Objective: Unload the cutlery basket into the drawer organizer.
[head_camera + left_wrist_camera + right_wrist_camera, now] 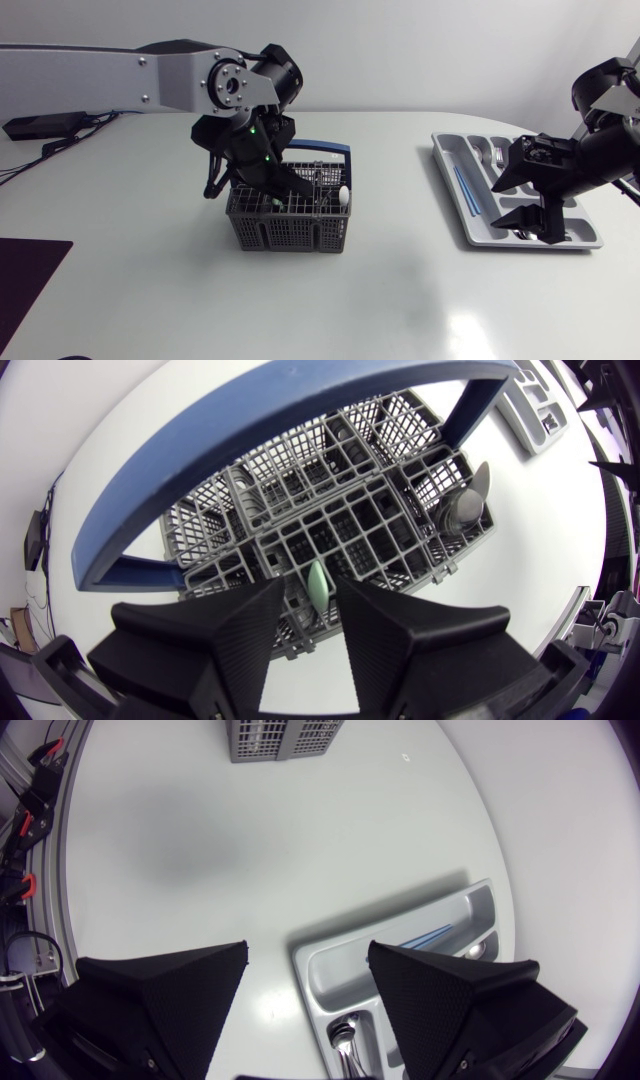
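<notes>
While left gripper (310,598) sat narrowly parted in basket (290,232), green handle (318,582) between its fingers, business end hidden below grid, right gripper (307,955) gaped wide over part-covered organizer (447,178).

Bright, even overhead light here. Glare patches on the table (470,330) in the head view, with a soft shadow beside the basket (290,225). There's a broad faint shadow ahead of the right gripper (307,955). Both wrist views bow hard at the edges: ahead of the left gripper (312,595), the handle (250,440) arcs.
</notes>
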You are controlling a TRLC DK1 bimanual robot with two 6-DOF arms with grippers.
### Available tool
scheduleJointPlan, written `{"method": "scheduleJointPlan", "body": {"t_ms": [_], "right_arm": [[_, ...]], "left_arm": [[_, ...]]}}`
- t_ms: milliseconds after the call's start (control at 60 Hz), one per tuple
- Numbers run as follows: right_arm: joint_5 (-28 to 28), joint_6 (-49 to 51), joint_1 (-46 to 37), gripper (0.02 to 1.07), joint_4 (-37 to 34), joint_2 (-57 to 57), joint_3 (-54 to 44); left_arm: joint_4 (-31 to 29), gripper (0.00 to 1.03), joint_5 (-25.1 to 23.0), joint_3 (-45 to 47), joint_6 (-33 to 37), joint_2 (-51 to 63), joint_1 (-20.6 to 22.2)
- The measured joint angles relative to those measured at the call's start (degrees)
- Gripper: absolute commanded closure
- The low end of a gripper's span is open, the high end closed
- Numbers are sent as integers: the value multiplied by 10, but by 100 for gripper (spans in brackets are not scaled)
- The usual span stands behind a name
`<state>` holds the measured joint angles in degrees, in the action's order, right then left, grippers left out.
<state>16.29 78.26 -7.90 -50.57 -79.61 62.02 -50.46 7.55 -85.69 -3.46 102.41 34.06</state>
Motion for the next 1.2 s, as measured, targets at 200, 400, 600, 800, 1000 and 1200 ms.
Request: {"method": "scheduleJointPlan", "body": {"t_ms": [200, 400, 600, 800, 1000, 1200], "right_arm": [[0, -40, 47, 20, 12, 46, -49], [4, -97, 99, 20, 34, 83, -83], [34, -187, 152, 20, 72, 103, -100], [60, -290, 199, 20, 119, 111, -123], [73, -366, 242, 20, 153, 112, -134], [75, -398, 273, 20, 172, 113, -157]], "left_arm": [[12, 76, 0, 6, 0, 0, 0], [15, 79, 0, 11, 0, 0, 0], [21, 82, 0, 14, 0, 0, 0], [26, 84, 0, 18, 0, 0, 0], [30, 88, 0, 24, 0, 0, 1], [36, 99, 1, 28, 0, 0, 1]]}}
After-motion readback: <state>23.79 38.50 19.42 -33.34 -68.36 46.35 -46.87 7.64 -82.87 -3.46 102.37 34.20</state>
